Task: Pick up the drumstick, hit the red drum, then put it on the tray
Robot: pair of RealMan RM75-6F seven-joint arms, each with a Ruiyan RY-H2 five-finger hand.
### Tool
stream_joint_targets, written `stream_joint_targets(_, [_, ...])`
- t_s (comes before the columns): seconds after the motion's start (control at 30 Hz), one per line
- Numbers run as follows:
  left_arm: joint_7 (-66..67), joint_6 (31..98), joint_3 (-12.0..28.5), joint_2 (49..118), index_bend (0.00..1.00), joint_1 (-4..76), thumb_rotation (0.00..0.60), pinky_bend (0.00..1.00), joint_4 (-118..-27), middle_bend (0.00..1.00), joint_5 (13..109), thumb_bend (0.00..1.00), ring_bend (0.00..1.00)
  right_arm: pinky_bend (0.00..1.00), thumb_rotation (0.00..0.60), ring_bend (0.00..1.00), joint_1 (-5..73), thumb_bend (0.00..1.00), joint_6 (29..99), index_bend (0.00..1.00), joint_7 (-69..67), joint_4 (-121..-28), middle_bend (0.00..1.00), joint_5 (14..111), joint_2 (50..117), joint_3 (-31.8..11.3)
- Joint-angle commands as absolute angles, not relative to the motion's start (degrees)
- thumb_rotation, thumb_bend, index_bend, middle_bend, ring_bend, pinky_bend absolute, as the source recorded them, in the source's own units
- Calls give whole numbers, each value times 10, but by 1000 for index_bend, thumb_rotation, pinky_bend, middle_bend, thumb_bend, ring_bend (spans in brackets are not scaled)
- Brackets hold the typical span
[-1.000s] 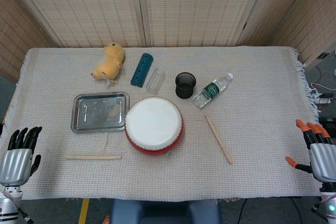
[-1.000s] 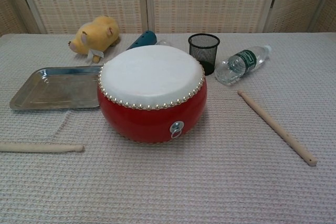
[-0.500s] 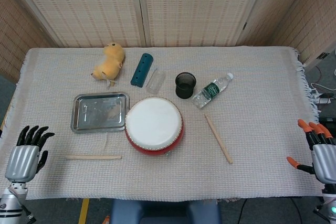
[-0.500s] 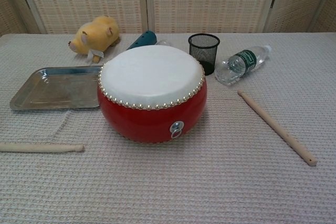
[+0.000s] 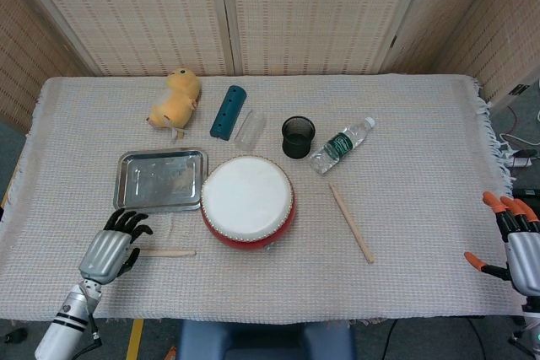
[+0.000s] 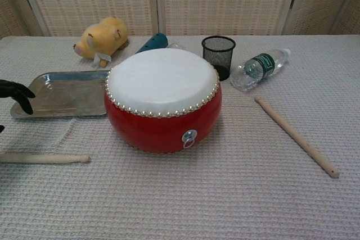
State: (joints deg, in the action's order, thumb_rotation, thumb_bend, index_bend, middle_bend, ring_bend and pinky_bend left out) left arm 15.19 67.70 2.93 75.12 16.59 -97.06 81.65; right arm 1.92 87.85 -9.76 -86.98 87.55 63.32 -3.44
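Note:
A red drum (image 5: 247, 201) (image 6: 163, 100) with a white skin stands mid-table. One wooden drumstick (image 5: 167, 252) (image 6: 44, 158) lies to its front left, another drumstick (image 5: 351, 222) (image 6: 296, 136) lies to its right. A steel tray (image 5: 160, 180) (image 6: 59, 94) sits left of the drum. My left hand (image 5: 111, 248) (image 6: 14, 94) hovers over the left end of the near drumstick, fingers spread, holding nothing. My right hand (image 5: 515, 246) stays at the table's right edge, fingers apart and empty.
At the back are a yellow plush toy (image 5: 175, 97), a teal recorder (image 5: 228, 110), a clear tube (image 5: 250, 131), a black mesh cup (image 5: 298, 137) and a water bottle (image 5: 341, 145). A woven cloth (image 5: 422, 166) covers the table.
My left hand has moved from the table's left edge inward to the right, arriving over the near drumstick's left end. The right hand has barely moved.

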Motion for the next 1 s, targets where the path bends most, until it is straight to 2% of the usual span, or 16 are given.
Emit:
stream_joint_targets(0.03, [168,653,30,774,369,181,600,48,-979,156,790,382,100,97,600,9,19,97,878,84,-100,-868,160,874,633,-34])
stream_joint_targets(0.27, [207,642,31,817,387,192,600,41,-977,155,747,367,99,97,600,9,18,96,876,84,-110,-862,160,873,633,-34])
stream_joint_targets(0.57, [286,667,37,855,371,192,600,32,-978,135,684,353,66,97,600,9,17,97,876,84,-122,-853,160,873,635,-33])
stream_joint_targets(1.0, [328,684,37,890,429,197,600,32,-970,116,634,354,45,97,600,9,18,96,873,84,-133,-845,160,875,638,-32])
